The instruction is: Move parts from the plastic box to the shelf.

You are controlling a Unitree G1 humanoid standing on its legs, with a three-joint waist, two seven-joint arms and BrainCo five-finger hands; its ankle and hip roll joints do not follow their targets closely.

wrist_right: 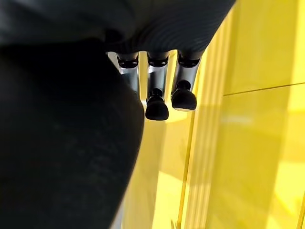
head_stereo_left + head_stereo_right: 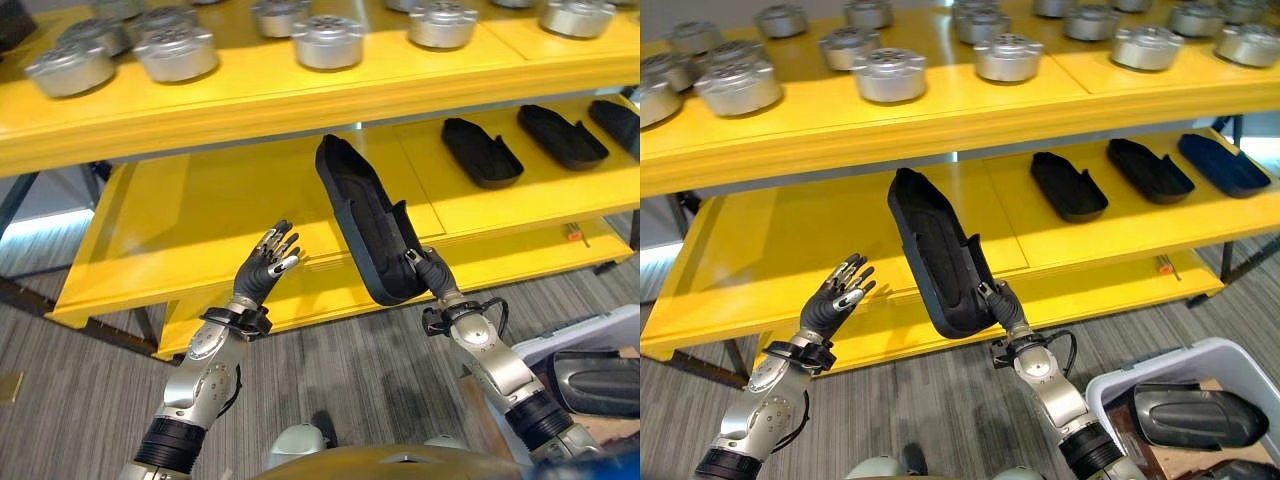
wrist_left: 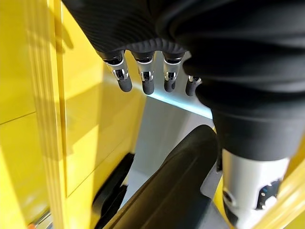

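Right hand point(image 2: 1002, 303) grips black part point(image 2: 935, 250) (tilted) before shelf edge point(image 2: 940, 325).

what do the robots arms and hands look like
Both arms are silver-grey metal segments with black bands near the elbow. The left hand and right hand have silver fingers with dark tips, plus a dark ribbed cover over the hand's back and wrist.

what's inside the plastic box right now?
In the plastic box, at least one more black part lies on top, over something brown. Anything beneath it is hidden. The right hand holds another black part up by the shelf.
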